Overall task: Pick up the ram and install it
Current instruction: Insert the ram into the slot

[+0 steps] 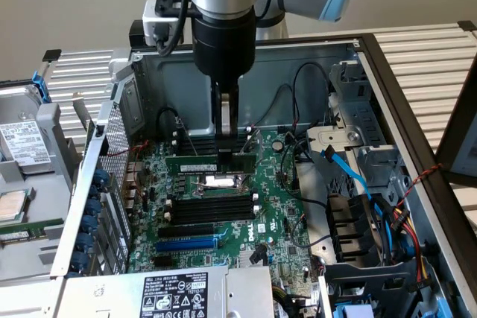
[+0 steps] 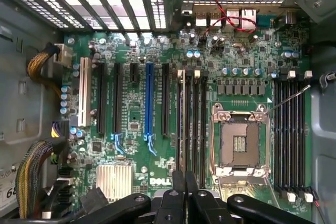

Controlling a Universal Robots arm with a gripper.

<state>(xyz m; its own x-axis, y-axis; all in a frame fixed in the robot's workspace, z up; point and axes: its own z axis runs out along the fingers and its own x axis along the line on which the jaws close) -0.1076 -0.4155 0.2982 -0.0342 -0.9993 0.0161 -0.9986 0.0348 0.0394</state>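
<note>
Gripper (image 2: pixel 185 184) jaws nearly closed, pinching the ram (image 1: pixel 197 160) by its upper edge. Stick hangs directly beneath, long axis parallel to memory slots (image 1: pixel 201 208), just beside CPU socket (image 1: pixel 221 181).

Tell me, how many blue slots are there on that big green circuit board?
1. The blue slot sits among black slots, between the white slot and the processor socket. Cables at the board's edges may hide others.
</note>
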